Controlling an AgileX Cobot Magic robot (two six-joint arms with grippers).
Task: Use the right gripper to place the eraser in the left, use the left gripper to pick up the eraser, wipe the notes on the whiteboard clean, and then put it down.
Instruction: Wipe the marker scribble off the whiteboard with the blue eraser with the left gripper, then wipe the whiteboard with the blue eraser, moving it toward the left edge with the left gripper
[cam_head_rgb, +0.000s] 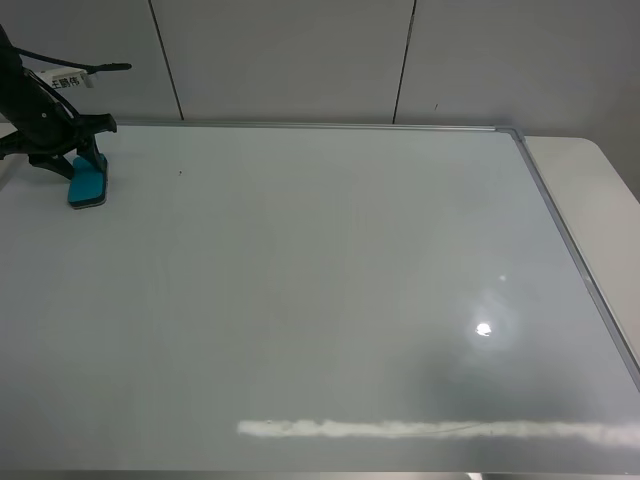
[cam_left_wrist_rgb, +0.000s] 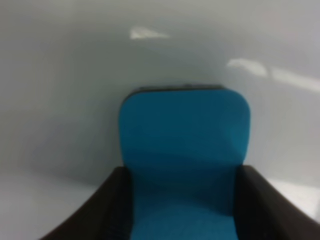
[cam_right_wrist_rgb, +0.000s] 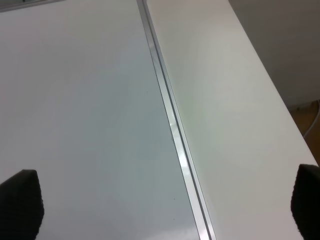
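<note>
Teal eraser (cam_head_rgb: 87, 186) clamped by its long sides in left gripper (cam_head_rgb: 88, 165), seemingly resting on whiteboard (cam_head_rgb: 320, 300) — looks light, rigid, soft felt base; sides grip best — right gripper (cam_right_wrist_rgb: 163, 200) wide, empty.

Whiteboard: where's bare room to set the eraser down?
The whiteboard is nearly all bare, from the eraser in the left gripper across to its right frame and the near edge. The table strip beyond that frame is bare too. Only the far-left corner is crowded.
</note>
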